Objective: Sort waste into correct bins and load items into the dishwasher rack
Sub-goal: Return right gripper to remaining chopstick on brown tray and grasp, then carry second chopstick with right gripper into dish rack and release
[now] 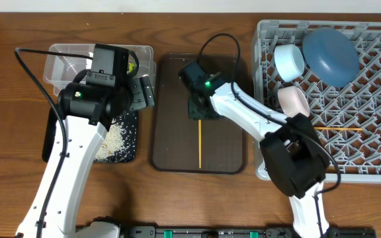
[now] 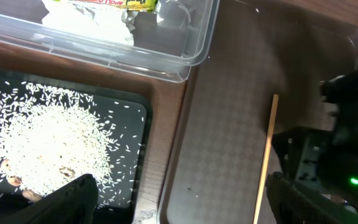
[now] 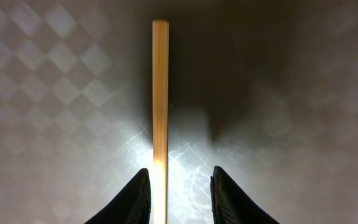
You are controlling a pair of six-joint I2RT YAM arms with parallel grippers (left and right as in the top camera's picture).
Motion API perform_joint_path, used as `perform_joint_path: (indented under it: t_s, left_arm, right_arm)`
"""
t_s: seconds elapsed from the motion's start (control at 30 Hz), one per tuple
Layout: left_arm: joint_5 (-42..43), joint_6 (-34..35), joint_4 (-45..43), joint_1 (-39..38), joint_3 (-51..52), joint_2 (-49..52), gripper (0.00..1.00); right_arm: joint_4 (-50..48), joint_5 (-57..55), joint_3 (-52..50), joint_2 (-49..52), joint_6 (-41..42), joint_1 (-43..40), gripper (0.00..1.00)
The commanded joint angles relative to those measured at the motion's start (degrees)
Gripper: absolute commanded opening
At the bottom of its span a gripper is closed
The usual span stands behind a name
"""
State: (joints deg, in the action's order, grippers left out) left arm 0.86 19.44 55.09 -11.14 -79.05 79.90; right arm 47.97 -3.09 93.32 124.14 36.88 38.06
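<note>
The thin wooden chopstick runs off the bottom edge between the fingers of the right tool; whether they touch it cannot be told. Overhead, the left arm covers much of the clear plastic tub.

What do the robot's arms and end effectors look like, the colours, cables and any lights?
Both arms have smooth white links joined by bulky black joint housings. The left arm and right arm each carry a thin black cable and a small green light. The left end effector and right end effector have dark tapered fingers.
</note>
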Motion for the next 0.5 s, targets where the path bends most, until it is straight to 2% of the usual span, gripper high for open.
perform_joint_path:
  t_s: [0.0,0.1,0.27,0.33,0.47]
  left_arm:
    - [-0.94,-0.74,-0.02,0.20,-0.31,0.28,0.89]
    - [-0.94,-0.74,-0.02,0.20,-0.31,0.28,0.89]
    - [-0.94,-0.74,-0.02,0.20,-0.31,0.26,0.89]
    - [-0.94,-0.74,-0.04,0.20,-0.31,0.28,0.89]
    - [-0.94,-0.74,-0.02,0.20,-0.31,0.28,0.89]
  right_arm:
    - [-0.52,1.73,-0.22,1.62,0.81,0.33,0.29]
    - [-0.48,1.90,-0.24,2.32,0.81,0.33,0.27]
    - [-0.42,2.93,-0.28,3.41,0.81,0.68,0.14]
    - [-0.35,3.56,-0.28,3.96,0.81,0.94,0.01]
    - [-0.04,3.58,-0.24,3.91,0.81,0.59,0.01]
